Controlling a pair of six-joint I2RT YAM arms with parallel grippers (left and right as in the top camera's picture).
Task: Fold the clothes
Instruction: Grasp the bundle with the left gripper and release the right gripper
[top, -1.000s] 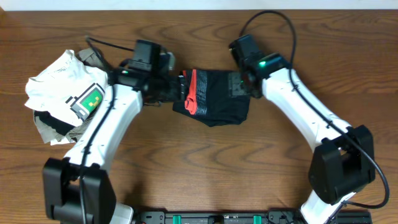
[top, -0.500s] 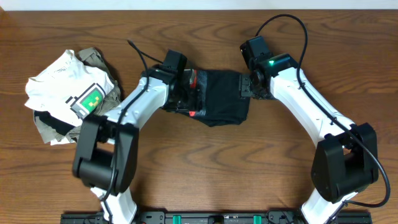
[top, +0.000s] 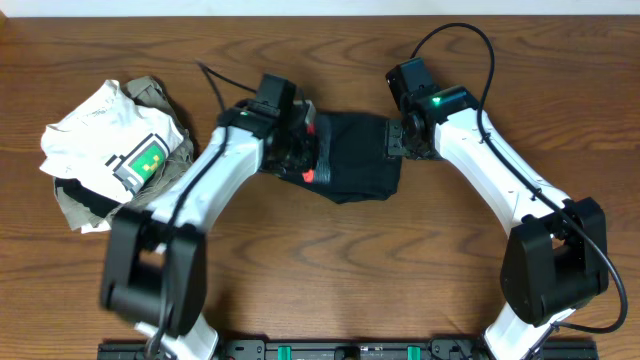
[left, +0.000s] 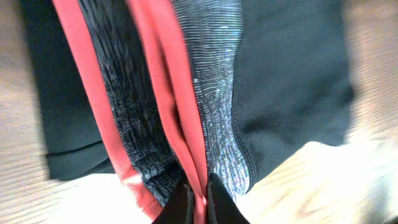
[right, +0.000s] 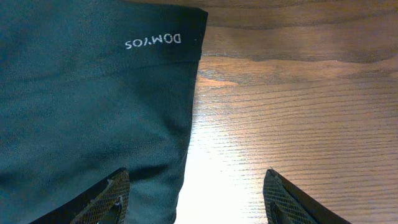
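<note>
On the table (top: 320, 280), the left claw (left: 198, 198) pinches black shorts (top: 358, 160).

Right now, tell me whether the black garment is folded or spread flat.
Folded, though untidily: the black garment lies as a compact bundle, red-trimmed layers stacked at the left gripper.

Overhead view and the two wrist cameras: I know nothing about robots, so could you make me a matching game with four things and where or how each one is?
Things:
1. black garment
2. white T-shirt
3. left gripper
4. right gripper

Places or states:
A. open, straddling the garment's edge
B. crumpled at the left of the table
C. pinched shut on the red stripe
D. lying between the two arms

Pairs: 1-D, 2-B, 3-C, 4-A
</note>
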